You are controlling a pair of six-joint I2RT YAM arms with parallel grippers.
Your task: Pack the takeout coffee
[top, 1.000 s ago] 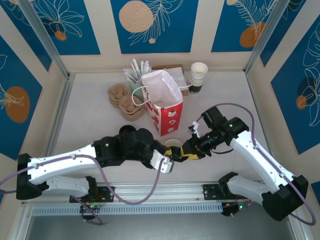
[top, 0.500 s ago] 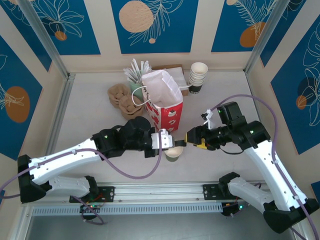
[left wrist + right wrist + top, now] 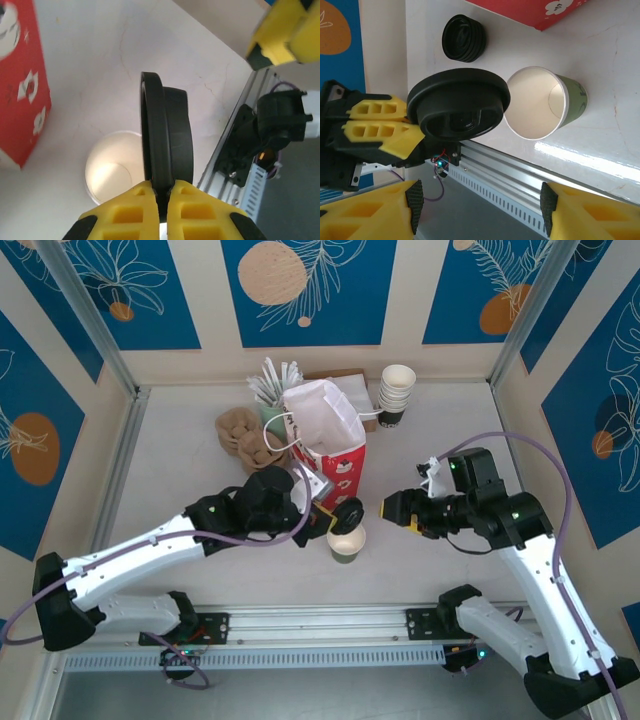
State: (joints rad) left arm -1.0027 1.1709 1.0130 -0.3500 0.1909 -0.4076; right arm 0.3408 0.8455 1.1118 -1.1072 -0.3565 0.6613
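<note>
Where the scene is seen from above, the left arm is stretched inward, the left gripper pinching the black lid on edge just over the lidless paper cup, which stands by the red bag; the right gripper is held spread, facing the lid. From the left wrist, the lid is seen clamped upright; from the right wrist, beside the cup's mouth.

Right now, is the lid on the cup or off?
Off. The left gripper pinches the black lid by its rim, on edge and unseated; the cup stands open-mouthed, its inside bare.
</note>
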